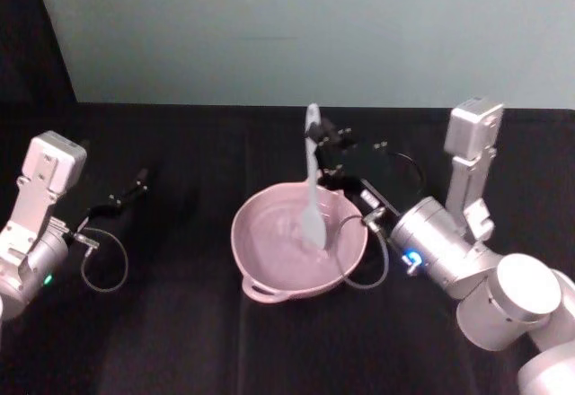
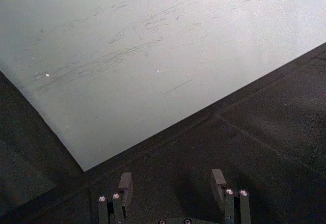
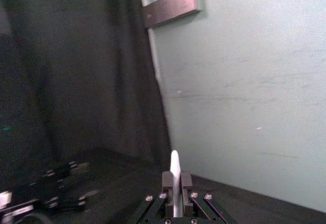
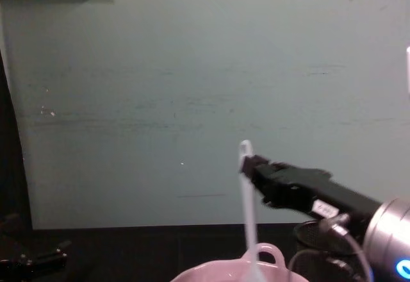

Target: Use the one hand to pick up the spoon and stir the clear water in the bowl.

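Head view, nearest first: the bowl [image 1: 241, 233] sits on the black table [image 1: 180, 350] with its small loop handle on the near rim. It looks light and glossy on a matte cloth, so I judge a hard sideways sweep against the wall could shove it or slop water over the edge. The water is clear. I cannot make out its surface, only sheen on the pale pink inside. The spoon [image 1: 312, 188] stands almost upright in the bowl, its rounded oval blade down right of centre. Whether it touches the bottom I cannot tell. It is smooth white plastic, slim in the handle. My right gripper [image 1: 316, 135] is pinched narrow on that handle close below the tip. In the right wrist view the rounded end pokes out between the pads. With a grip that high and a slick stem, drag on the broad blade could twist or slide the spoon in my hold. A grey cable [image 1: 373, 265] loops just beside the bowl's right rim and might catch it on a wide circle. My left gripper [image 1: 139, 179] is parked well to the left, low over the table, fingers apart around nothing. Farthest is a pale green wall [image 1: 269, 27], scuffed.
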